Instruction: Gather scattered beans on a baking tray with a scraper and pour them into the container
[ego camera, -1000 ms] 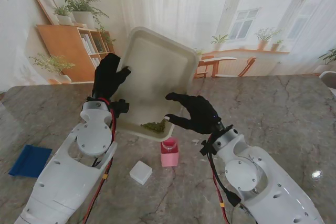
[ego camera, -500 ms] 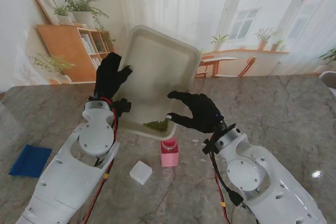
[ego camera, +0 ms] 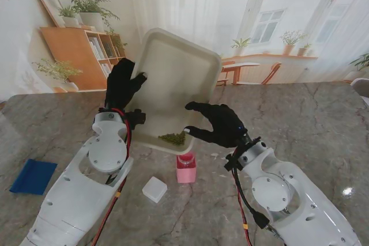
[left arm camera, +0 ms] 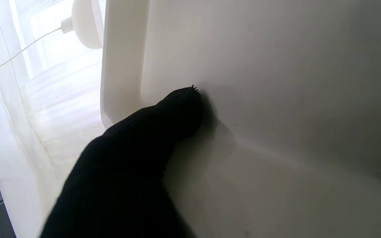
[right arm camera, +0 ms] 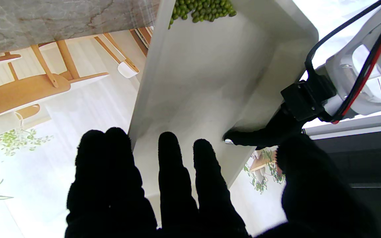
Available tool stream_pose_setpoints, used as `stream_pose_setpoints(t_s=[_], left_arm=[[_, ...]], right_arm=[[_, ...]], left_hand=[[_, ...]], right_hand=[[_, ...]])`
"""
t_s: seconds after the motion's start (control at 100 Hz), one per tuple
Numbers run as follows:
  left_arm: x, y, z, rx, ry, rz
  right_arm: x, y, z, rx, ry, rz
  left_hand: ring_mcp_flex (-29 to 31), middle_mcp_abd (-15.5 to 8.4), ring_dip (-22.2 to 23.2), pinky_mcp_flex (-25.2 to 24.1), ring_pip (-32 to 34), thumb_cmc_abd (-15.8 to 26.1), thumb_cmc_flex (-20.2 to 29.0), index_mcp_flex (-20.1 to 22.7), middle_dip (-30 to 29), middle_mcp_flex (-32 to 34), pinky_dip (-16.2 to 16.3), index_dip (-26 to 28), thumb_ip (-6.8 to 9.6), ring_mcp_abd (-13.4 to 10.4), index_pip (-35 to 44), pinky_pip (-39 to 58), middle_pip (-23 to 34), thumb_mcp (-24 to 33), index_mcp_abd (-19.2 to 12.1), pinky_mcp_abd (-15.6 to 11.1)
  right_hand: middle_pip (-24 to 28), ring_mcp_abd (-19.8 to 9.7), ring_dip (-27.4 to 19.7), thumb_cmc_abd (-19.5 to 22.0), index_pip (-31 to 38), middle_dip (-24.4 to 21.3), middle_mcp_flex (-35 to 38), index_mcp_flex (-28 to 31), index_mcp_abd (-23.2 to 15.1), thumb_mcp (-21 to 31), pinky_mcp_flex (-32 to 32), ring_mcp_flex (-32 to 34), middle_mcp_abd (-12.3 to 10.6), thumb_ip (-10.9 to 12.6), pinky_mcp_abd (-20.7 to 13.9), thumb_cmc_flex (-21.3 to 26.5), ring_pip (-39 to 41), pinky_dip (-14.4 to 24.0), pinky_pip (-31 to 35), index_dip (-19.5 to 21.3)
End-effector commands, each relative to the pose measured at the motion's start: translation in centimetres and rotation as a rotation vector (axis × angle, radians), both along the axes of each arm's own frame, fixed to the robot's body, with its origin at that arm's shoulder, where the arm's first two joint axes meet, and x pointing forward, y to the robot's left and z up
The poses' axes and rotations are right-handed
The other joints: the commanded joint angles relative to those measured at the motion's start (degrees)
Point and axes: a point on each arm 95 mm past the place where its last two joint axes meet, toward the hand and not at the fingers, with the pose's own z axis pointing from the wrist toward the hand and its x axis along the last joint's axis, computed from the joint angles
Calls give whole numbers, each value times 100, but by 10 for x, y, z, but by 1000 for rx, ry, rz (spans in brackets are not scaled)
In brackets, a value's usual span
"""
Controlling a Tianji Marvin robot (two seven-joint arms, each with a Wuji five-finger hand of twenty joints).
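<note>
Now the left hand (ego camera: 122, 83) grips the tilted white plastic baking tray (ego camera: 173, 73), right hand (ego camera: 216, 124) splayed beside it holding nothing; green beans (ego camera: 172, 138) heaped at the low corner, unpoured above the pink container (ego camera: 185, 167)

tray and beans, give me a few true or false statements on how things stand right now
1. The baking tray is tilted up off the table. True.
2. The beans are spread evenly across the tray. False: they are heaped at its lower edge.
3. The pink container sits just under that lower edge. True.
4. The left hand is open and clear of the tray. False: it grips the tray's side.
5. The blue scraper is held by the right hand. False: it lies on the table.
</note>
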Motion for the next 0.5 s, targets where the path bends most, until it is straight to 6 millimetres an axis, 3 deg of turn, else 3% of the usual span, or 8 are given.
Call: stream_pose_setpoints(t_s=[0.0, 0.49], left_arm=[[-3, -10, 2, -27, -8, -20], [-6, -14, 1, -50, -15, -34]], right_arm=[[-3, 6, 4, -2, -3, 27], [-4, 5, 3, -2, -2, 20]], left_hand=[[47, -624, 37, 320, -4, 252, 386, -122, 82, 132, 211, 80, 624, -735, 137, 532, 172, 270, 249, -1282], [66, -626, 35, 332, -6, 253, 368, -110, 88, 153, 213, 80, 642, -754, 142, 561, 175, 282, 226, -1299]], right_hand=[[50, -1109, -31, 97, 39, 45, 54, 47, -113, 20, -15, -18, -81, 150, -126, -68, -117, 96, -27, 28], [50, -1107, -32, 98, 39, 44, 50, 45, -117, 22, -17, -20, -89, 150, -133, -69, -120, 95, -31, 27]])
